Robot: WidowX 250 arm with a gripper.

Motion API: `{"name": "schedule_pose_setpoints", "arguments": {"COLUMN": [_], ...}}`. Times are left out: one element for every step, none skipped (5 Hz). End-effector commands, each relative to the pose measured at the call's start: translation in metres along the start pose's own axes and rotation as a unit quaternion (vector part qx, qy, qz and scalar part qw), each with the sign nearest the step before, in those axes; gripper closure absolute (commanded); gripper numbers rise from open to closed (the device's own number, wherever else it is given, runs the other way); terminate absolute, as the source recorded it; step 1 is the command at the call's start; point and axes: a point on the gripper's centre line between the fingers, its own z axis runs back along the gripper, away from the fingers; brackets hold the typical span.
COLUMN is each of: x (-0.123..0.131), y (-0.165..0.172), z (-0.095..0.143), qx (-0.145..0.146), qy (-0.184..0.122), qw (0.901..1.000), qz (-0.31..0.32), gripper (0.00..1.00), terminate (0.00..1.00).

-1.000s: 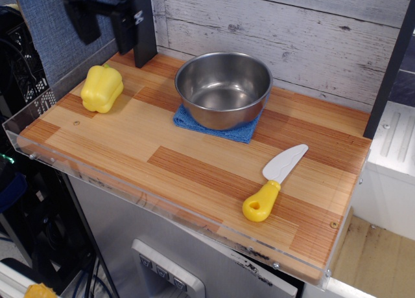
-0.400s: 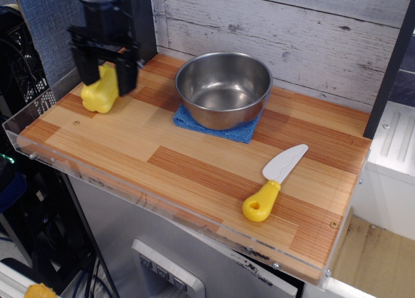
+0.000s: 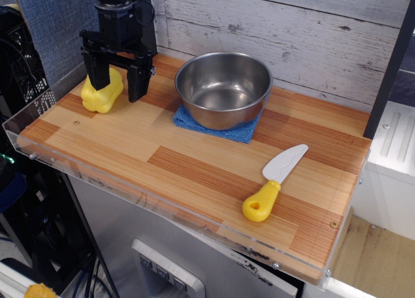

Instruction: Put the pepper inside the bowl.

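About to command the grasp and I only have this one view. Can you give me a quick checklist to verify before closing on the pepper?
1. End effector open: ok, fingers spread wide.
2. Glossy yellow lobed toy pepper between the fingers: cannot tell; the left finger overlaps it, the right finger stands clear to its side.
3. Fingers low enough to grip: cannot tell from this angle.
4. Pepper resting on the wooden tabletop: ok.
5. Round shiny stainless-steel bowl empty and upright on the blue cloth: ok.
6. Yellow-handled white toy knife away from the pepper-to-bowl path: ok.
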Motion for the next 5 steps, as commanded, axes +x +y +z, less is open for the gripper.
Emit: {"name": "schedule_pose_setpoints", "arguments": {"x": [-0.008, -0.011, -0.012, -0.013, -0.018], "y": [0.012, 0.021, 0.027, 0.031, 0.036], "z": [0.011, 0.015, 0.029, 0.044, 0.051], "qx": [0.011, 0.009, 0.012, 0.003, -0.009], "qy": [-0.028, -0.027, -0.049, -0.076, -0.094], "qw": [0.9994, 0.9993, 0.9983, 0.9966, 0.9949], "qz": [0.015, 0.025, 0.027, 0.032, 0.035], "gripper": [0.00, 0.00, 0.00, 0.00, 0.00], "terminate": [0.00, 0.00, 0.00, 0.00, 0.00]}}
